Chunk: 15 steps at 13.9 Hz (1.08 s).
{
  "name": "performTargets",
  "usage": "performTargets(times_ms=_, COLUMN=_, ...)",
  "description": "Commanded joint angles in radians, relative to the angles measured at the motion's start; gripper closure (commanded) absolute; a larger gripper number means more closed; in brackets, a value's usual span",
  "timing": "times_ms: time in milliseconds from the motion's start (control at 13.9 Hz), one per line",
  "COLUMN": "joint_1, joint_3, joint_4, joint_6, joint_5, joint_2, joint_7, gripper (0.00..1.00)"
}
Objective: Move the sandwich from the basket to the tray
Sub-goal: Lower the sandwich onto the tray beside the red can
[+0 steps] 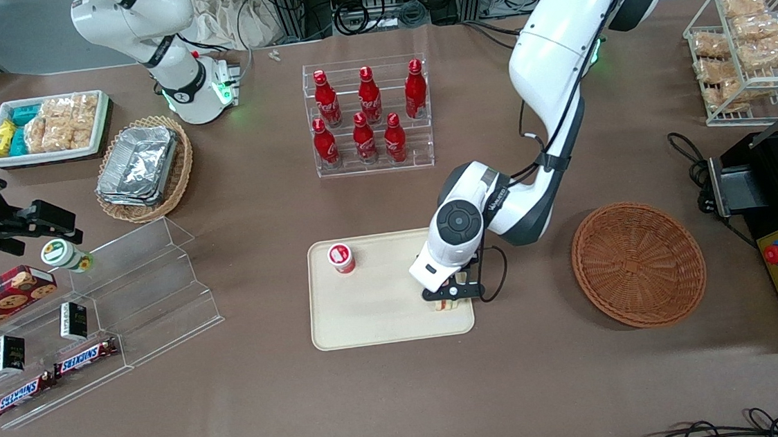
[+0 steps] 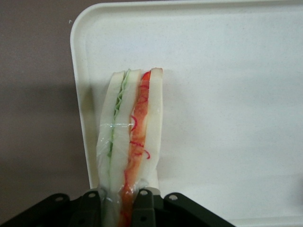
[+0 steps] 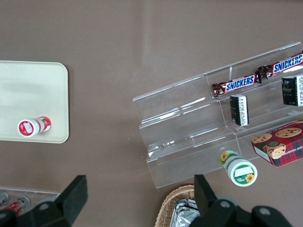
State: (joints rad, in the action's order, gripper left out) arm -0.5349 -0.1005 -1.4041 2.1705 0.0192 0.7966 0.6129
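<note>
The left arm's gripper is pinching the wrapped sandwich between closed-in fingers low over the cream tray, near its basket-side corner, and should set it flat before releasing, clear of the rim.

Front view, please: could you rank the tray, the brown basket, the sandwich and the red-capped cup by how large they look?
1. Tray, largest.
2. Basket, somewhat smaller.
3 and 4. Cup and sandwich: both small and unsure, since the gripper, shut on the sandwich over the tray, hides most of it.
</note>
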Motion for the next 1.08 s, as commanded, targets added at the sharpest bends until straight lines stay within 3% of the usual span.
performTargets(times_ms=0, joint_1=-0.008, joint_3=0.007, joint_4=0.036, joint_6=0.006, joint_5=0.005, joint_2=0.013, joint_7=-0.004, gripper=0.01)
performTargets(times_ms=648, joint_1=0.051, joint_3=0.016, joint_4=0.002, joint_6=-0.05, joint_5=0.008, joint_2=-0.146, joint_7=0.015, gripper=0.01)
performTargets(times_ms=1008, joint_1=0.163, joint_3=0.015, joint_4=-0.264, joint_6=-0.081, joint_5=0.008, joint_2=-0.415, joint_7=-0.004, gripper=0.01)
